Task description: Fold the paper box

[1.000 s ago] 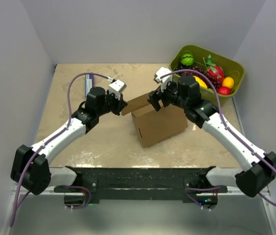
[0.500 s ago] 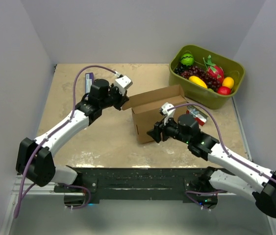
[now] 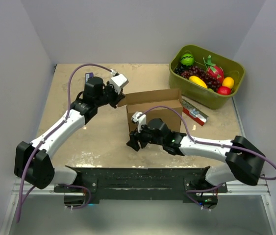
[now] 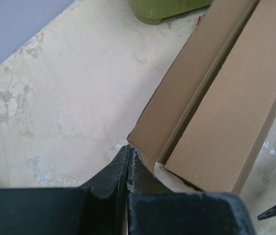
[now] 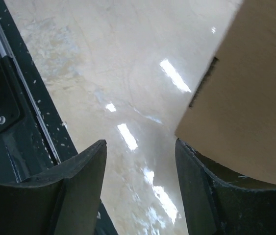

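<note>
Leaves bare table point(image 3: 103, 139) at 8 and 12 o'clock of the paper box point(image 3: 152, 105); narrows toward 2 o'clock (green bin point(image 3: 216, 100), red packet point(image 3: 194, 112)).

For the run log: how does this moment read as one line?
left hand: shut, tips at paper box corner | right hand: open, empty, beside it | box top: open

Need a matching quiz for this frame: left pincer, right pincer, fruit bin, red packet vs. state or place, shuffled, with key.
1. left pincer
2. right pincer
3. fruit bin
4. red packet

A. open, low by the paper box's near left corner
B. far right corner of the table
C. shut, tip at the paper box's far left corner
D. lying between paper box and fruit bin

Pairs: 1-C, 2-A, 3-B, 4-D
</note>
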Robot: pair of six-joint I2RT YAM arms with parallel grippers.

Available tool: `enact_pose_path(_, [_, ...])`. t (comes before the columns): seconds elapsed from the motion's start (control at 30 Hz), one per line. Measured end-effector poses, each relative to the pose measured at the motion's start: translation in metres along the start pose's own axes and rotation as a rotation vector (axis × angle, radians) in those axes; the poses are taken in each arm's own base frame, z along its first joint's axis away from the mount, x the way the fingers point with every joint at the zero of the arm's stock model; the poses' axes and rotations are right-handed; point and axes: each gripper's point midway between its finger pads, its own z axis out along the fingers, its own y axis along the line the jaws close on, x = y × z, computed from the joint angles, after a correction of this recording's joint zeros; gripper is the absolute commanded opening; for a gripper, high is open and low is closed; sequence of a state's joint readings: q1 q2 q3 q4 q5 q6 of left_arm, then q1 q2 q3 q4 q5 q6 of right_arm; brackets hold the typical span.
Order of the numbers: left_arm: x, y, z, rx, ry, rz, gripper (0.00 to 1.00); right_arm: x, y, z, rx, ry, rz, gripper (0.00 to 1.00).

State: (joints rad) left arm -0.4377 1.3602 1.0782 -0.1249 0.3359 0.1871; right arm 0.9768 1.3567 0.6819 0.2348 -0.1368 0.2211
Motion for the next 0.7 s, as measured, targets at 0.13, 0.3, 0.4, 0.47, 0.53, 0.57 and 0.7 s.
enact_pose_path(0.13, [-0.01, 0.006, -0.011, -0.015, -0.03, 0.023, 0.0, -0.018, 0.028, 0.031, -0.057, -0.03, -0.038, 0.66])
enact_pose_path(0.3, [-0.019, 0.009, -0.021, -0.014, -0.061, 0.052, 0.0, -0.033, 0.049, 0.062, -0.102, -0.059, -0.071, 0.66])
enact_pose_path(0.4, [-0.019, 0.009, -0.027, -0.016, -0.072, 0.062, 0.0, -0.036, 0.051, 0.071, -0.105, -0.06, -0.081, 0.69])
enact_pose_path(0.47, [-0.013, 0.009, -0.03, -0.018, -0.072, 0.067, 0.0, -0.039, 0.051, 0.071, -0.106, -0.059, -0.088, 0.7])
enact_pose_path(0.53, [-0.009, 0.009, -0.032, -0.02, -0.072, 0.065, 0.0, -0.048, 0.054, 0.069, -0.107, -0.066, -0.091, 0.72])
enact_pose_path(0.57, [-0.009, 0.01, -0.031, -0.022, -0.078, 0.066, 0.0, -0.053, 0.055, 0.065, -0.107, -0.065, -0.095, 0.73])
enact_pose_path(0.7, [-0.008, 0.017, -0.031, -0.033, -0.084, 0.06, 0.0, -0.096, 0.07, 0.022, -0.129, -0.113, -0.136, 0.81])
